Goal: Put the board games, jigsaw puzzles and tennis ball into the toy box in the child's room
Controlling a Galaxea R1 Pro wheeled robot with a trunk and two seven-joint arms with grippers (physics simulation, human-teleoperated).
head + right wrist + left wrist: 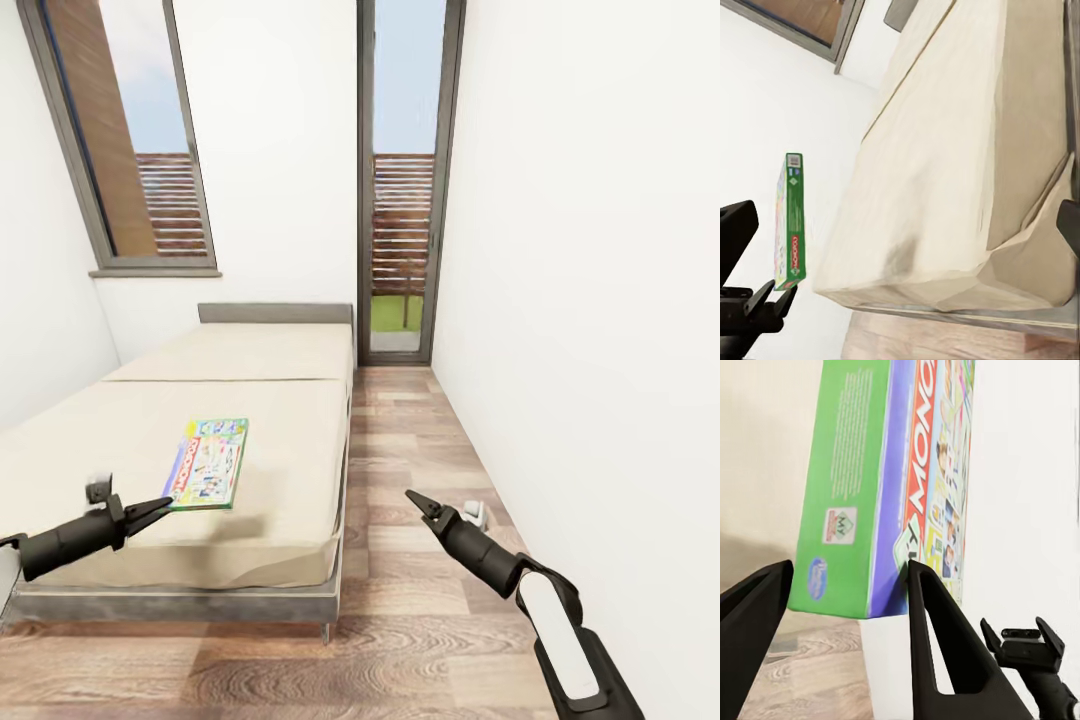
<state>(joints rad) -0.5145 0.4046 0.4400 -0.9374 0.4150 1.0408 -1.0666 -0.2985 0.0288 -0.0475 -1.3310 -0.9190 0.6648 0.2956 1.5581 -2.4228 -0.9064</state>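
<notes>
White-walled narrow room, plank floor, tall dark-framed windows. Beige bed along left side, grey headboard at far end. Green-edged board game is held up above mattress near foot of bed, long axis running roughly toward headboard. Red band reads "MONO…" (rest cut off); small "MY" badge on green side. Left gripper holding box, fingers on either side of its near end. Right gripper over floor; open and empty.
</notes>
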